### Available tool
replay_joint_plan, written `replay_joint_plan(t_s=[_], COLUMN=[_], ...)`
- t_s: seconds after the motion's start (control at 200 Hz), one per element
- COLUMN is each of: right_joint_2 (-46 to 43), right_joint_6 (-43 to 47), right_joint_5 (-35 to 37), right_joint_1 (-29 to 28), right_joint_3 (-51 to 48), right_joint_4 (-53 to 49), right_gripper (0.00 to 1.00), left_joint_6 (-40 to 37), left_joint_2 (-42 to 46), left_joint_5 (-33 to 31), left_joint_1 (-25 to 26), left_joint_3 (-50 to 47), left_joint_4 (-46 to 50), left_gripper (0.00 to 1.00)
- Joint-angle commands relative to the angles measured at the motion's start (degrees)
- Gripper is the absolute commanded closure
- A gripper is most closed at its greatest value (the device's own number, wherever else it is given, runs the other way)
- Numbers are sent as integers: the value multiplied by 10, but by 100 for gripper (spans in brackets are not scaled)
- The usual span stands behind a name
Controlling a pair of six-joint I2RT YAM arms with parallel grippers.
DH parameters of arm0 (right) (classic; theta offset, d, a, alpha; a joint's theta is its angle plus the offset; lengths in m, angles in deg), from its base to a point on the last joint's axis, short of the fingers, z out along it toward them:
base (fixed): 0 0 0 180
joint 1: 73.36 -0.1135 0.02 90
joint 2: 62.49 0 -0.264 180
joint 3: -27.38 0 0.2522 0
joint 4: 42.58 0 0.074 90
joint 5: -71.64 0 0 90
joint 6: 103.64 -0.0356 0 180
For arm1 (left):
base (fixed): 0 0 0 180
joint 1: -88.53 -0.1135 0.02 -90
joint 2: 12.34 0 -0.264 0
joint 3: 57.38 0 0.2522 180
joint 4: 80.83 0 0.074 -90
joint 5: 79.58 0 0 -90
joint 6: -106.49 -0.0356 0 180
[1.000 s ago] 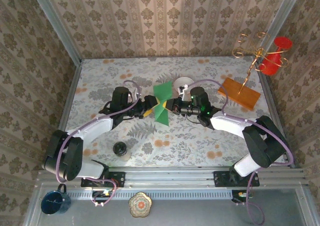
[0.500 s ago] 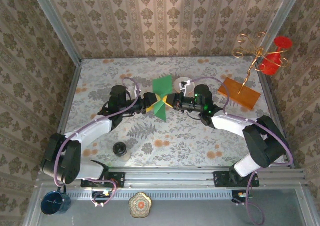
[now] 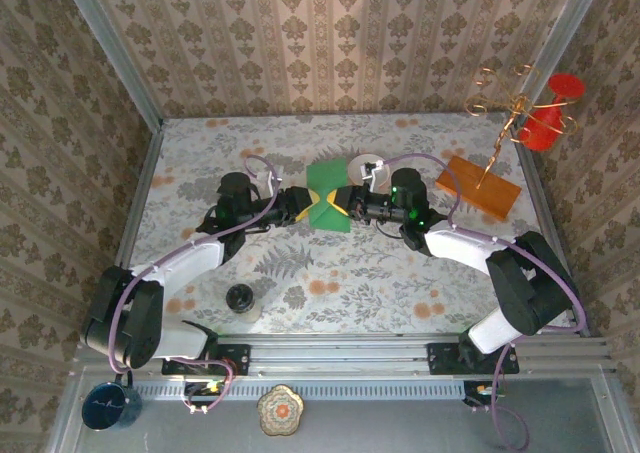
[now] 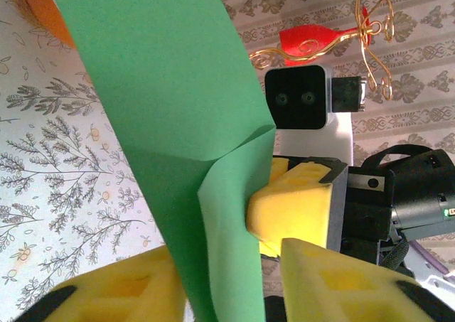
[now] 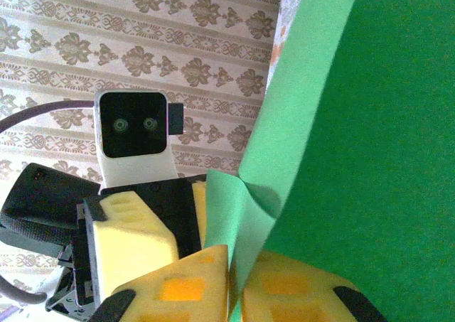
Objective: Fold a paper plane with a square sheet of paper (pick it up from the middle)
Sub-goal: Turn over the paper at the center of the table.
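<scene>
Scene: I look down on a floral bench [image 3: 420,293] with both arms reaching in to meet at its middle.
Square sheet of paper [image 3: 328,188]: bright green, lifted off the bench and hanging between the two hands, just in front of a white bowl [image 3: 372,161]. An orange wooden board [image 3: 478,186] lies well apart to the right.
Paper's shape: not flat. Both wrist views show a soft buckle where the sheet bends near the pinch, and no sharp crease that I can see.
Right hand [image 5: 234,272]: clenched on the sheet, with its yellow pads pressing the paper from both sides.
Left hand [image 4: 224,272]: released. Its yellow fingers stand apart and the sheet runs down between them. One pad is just beside the paper, and the other has a visible gap.
Step in hand: I judge this to be an early stage, a handover or second grip made before any fold. No dart shape is there yet.
Doing it well: I would close the left hand squarely on a smooth part of the sheet, close beside the right hand's pinch and away from the buckle.
Also: I would hold the right hand firm until the left hand's pads meet the paper on both sides.
Risk: closing on the buckle could set a stray crease. Pulling the hands apart could tear the thin sheet.
</scene>
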Motion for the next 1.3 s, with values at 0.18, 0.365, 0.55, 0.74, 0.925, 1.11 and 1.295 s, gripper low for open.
replay_joint_plan(t_s=[0.18,0.365,0.55,0.74,0.925,1.11,1.295], right_joint_2=[-23,-51,-106,-160,-194,-201,-203], right_joint_6=[4,34,99,171,212,218,216], right_joint_5=[-13,2,54,147,227,268,281], right_joint_1=[6,16,37,56,58,60,60], right_joint_3=[-14,-24,-24,-9,5,4,-10], right_joint_4=[8,-54,-196,-358,-441,-475,-473], right_gripper=[77,66,52,47,47,47,48], left_joint_6=[-10,-41,-141,-313,-417,-444,-439], left_joint_2=[9,10,27,50,34,-45,-142], left_joint_5=[6,-1,-30,-154,-384,-595,-748], left_joint_1=[-5,-5,-22,-18,32,87,142], left_joint_3=[-9,-1,32,127,239,326,388], left_joint_4=[-16,31,181,451,657,786,852], left_gripper=[77,88,90,90,90,90,90])
